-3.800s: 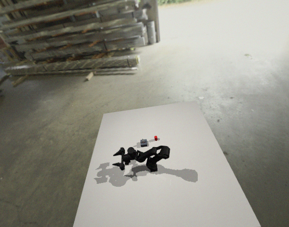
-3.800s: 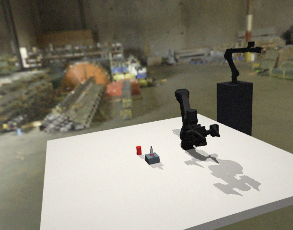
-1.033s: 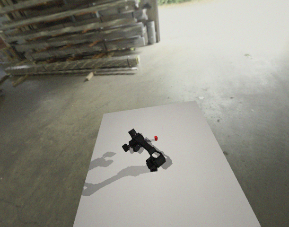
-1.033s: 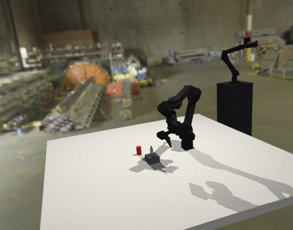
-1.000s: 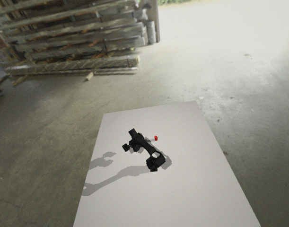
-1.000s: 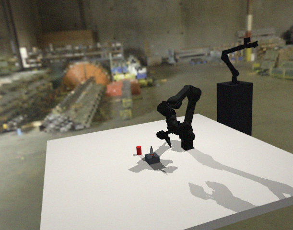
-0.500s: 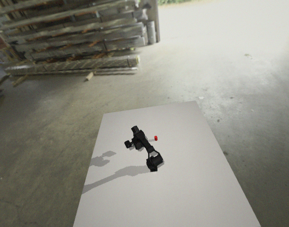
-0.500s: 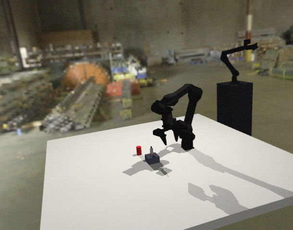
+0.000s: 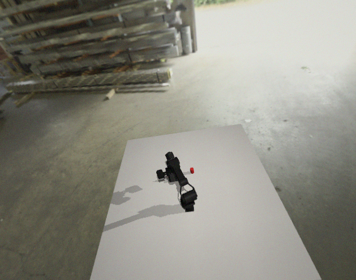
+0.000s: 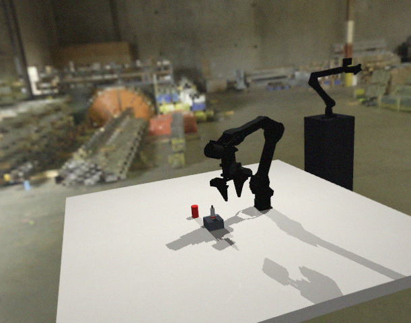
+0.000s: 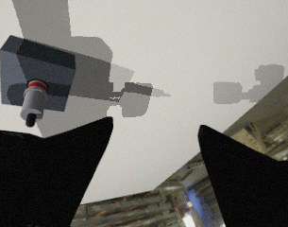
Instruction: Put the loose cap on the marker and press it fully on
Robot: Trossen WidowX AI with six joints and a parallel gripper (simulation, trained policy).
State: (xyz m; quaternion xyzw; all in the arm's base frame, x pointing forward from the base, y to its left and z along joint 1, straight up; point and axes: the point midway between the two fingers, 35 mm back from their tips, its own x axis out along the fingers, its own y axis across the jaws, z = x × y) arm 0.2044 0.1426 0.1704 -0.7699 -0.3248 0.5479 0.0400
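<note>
Top, red cap: the cap (image 9: 191, 170) (image 10: 194, 211) stands on the tabletop (image 9: 219, 228) (image 10: 136, 264) (image 11: 158, 47), near the black arm (image 9: 178, 173) (image 10: 273, 138).
Exterior, marker: upright and uncapped (image 10: 212, 212) (image 11: 34, 101) in the dark holder block (image 10: 213, 223) (image 11: 59, 66), cap standing apart beside it.
Exterior, tool: the tool (image 10: 233, 198) (image 11: 155, 126) hangs above the tabletop, fingers pointing down.
Wrist, tool: fingertips well apart, nothing between them; block and marker off to one side.

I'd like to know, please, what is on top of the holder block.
The marker stands upright in the block, tip up and uncapped. Its lower end is sunk in the block, so that part cannot be seen.
</note>
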